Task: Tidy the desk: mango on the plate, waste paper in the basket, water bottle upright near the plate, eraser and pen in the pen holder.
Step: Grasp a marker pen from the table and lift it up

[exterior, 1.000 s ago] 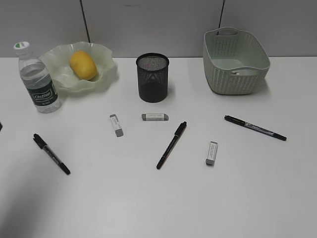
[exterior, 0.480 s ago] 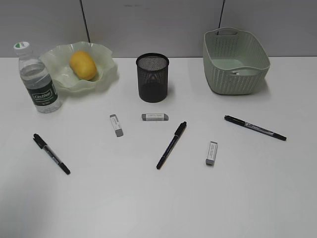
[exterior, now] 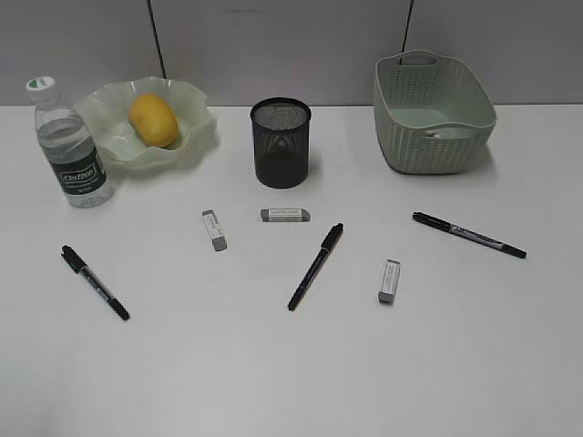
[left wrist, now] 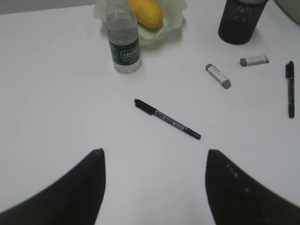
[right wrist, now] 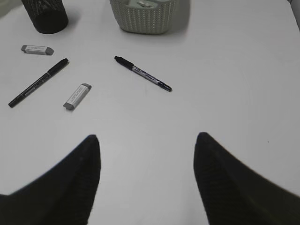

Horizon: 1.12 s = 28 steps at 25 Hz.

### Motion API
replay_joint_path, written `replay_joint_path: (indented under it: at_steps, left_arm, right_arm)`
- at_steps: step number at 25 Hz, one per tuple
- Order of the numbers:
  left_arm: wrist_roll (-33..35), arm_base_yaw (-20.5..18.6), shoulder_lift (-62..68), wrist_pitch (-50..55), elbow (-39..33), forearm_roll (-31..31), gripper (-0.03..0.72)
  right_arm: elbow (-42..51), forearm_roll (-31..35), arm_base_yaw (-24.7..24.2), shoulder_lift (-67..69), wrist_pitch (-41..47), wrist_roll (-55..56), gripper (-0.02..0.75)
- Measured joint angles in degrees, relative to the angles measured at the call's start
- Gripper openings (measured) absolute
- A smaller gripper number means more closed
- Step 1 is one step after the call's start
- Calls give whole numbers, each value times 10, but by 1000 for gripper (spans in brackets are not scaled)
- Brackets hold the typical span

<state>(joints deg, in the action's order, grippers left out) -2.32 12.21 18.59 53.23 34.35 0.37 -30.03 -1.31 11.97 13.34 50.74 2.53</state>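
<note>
White desk [exterior: 273,373] holds three thin, stiff pens; the left pen [left wrist: 167,119], light, wants pinching mid-barrel by the wide-open, empty left gripper [left wrist: 154,183].

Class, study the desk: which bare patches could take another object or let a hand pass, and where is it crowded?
The desk is bare along the whole near edge, below the left pen, the middle pen and the right eraser. Another free patch lies between the pen holder and the basket. It is crowded at back left, where the water bottle stands beside the plate.
</note>
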Motion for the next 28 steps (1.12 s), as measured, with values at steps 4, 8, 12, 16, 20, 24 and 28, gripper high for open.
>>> replay_joint_path:
  at_steps: [4, 8, 12, 16, 20, 24, 28]
  left_arm:
    - [0, 0, -37, -2, -6, 0, 508]
    - [0, 0, -41, -2, -28, -4, 507]
    - [0, 0, -41, -3, -30, -4, 501]
    - [0, 0, -41, -3, -30, -4, 500]
    - [0, 0, -41, -2, -30, -4, 500]
    - [0, 0, -42, -2, -30, -9, 498]
    - [0, 0, -62, -2, -30, -9, 498]
  right_arm:
    - [0, 0, 0, 0, 0, 0, 498]
    - [0, 0, 0, 0, -1, 0, 498]
    - [0, 0, 0, 0, -1, 0, 498]
    - [0, 0, 0, 0, -1, 0, 498]
    - [0, 0, 0, 0, -1, 0, 498]
    - [0, 0, 0, 9, -1, 0, 498]
    - [0, 0, 0, 38, -1, -3, 498]
